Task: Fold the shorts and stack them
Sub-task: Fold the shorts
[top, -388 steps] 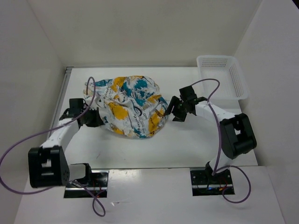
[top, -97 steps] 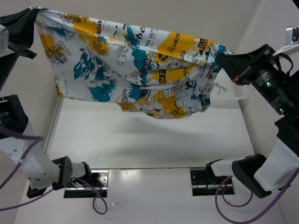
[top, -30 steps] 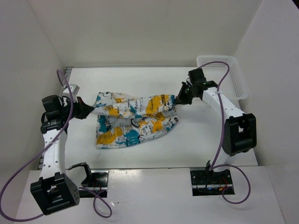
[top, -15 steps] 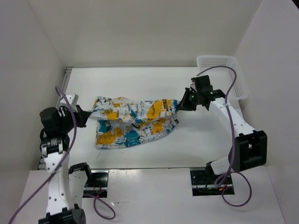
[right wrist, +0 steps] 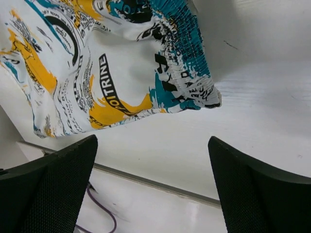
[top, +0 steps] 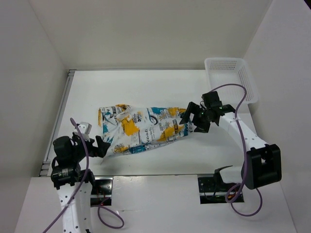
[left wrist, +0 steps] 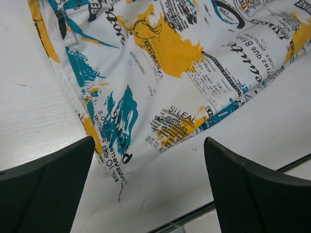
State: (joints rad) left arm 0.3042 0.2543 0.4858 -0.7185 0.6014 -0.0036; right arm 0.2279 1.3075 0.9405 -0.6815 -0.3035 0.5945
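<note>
The shorts [top: 141, 128], white with yellow and teal splashes and black lettering, lie flat in a folded band on the white table [top: 160, 90]. My left gripper [top: 103, 145] hovers open at their near-left corner, apart from the cloth. In the left wrist view the shorts [left wrist: 160, 53] fill the top, and their near corner shows between the gripper's fingers [left wrist: 43, 194]. My right gripper [top: 190, 121] stands open just off the right end of the shorts. In the right wrist view the elastic waistband end [right wrist: 187, 73] lies ahead of the empty gripper [right wrist: 153, 189].
A white mesh basket [top: 223, 61] stands at the back right corner of the table. White walls close in the left, back and right sides. The table's near edge [right wrist: 160, 182] runs just below the shorts.
Both grippers have opened and let go of the shorts. The arms drew toward the near edge, and the shorts now lie flat on the table, shifted nearer.
</note>
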